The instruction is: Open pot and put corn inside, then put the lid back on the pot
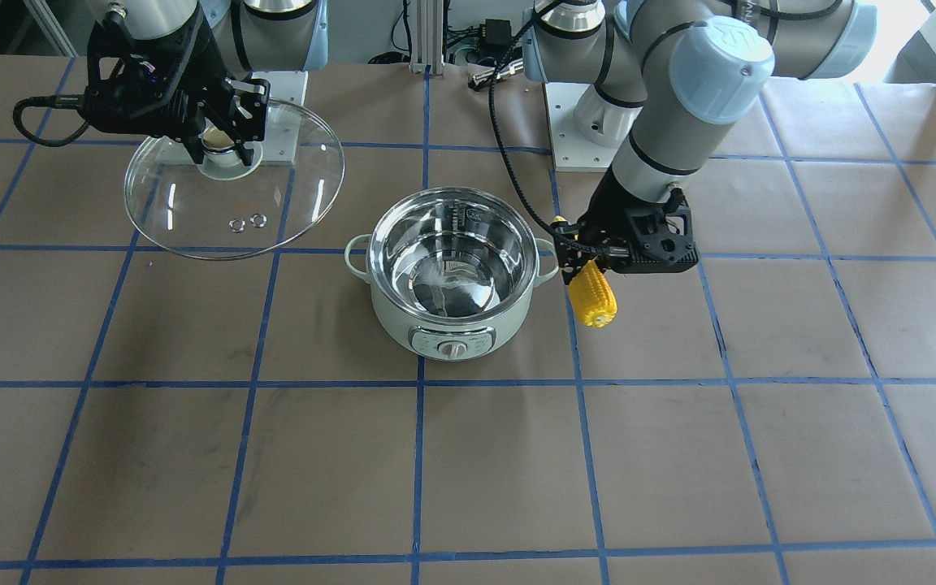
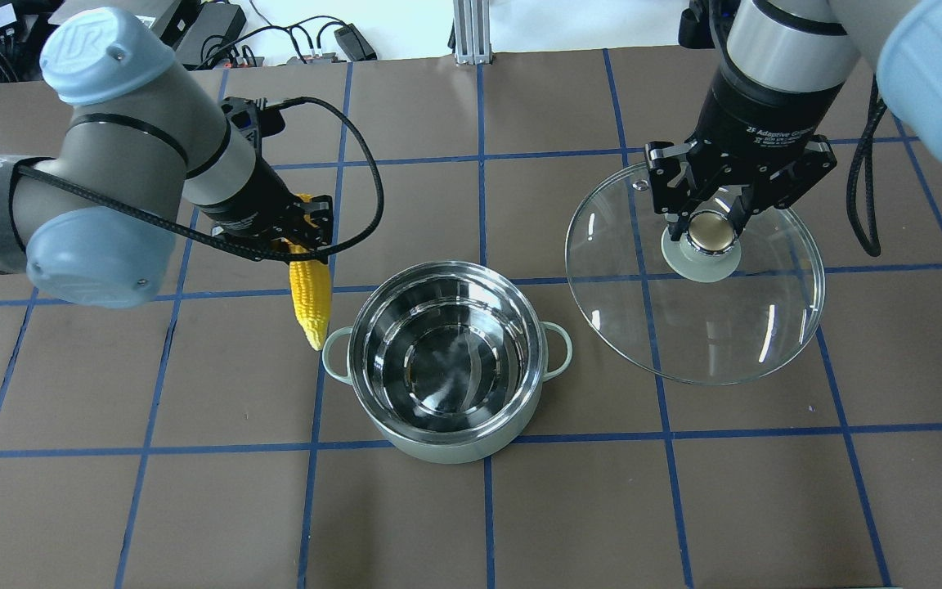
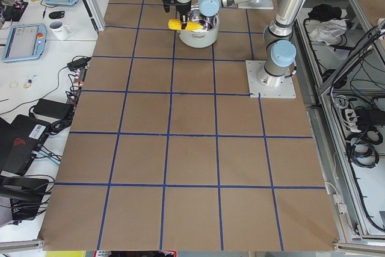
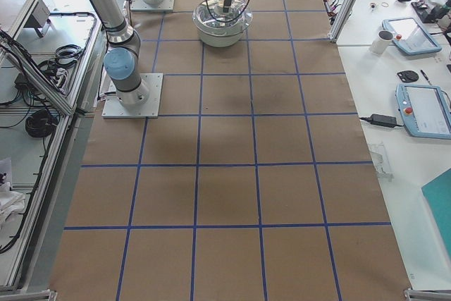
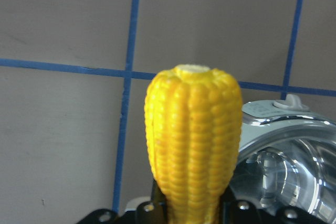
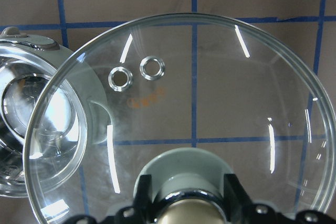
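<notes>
The mint-green pot (image 2: 446,360) stands open in the table's middle, its steel inside empty; it also shows in the front view (image 1: 452,272). My left gripper (image 2: 301,237) is shut on the yellow corn (image 2: 309,298) and holds it in the air beside the pot's left handle, roughly level. The corn fills the left wrist view (image 5: 193,145), with the pot (image 5: 286,156) at its right. My right gripper (image 2: 708,225) is shut on the knob of the glass lid (image 2: 696,286) and holds it raised to the pot's right. The lid also shows in the right wrist view (image 6: 178,124).
The table is brown paper with a grid of blue tape (image 2: 483,204). The arm bases (image 1: 582,122) stand at the table's robot side. A black cable (image 2: 356,164) loops from the left wrist above the table near the pot.
</notes>
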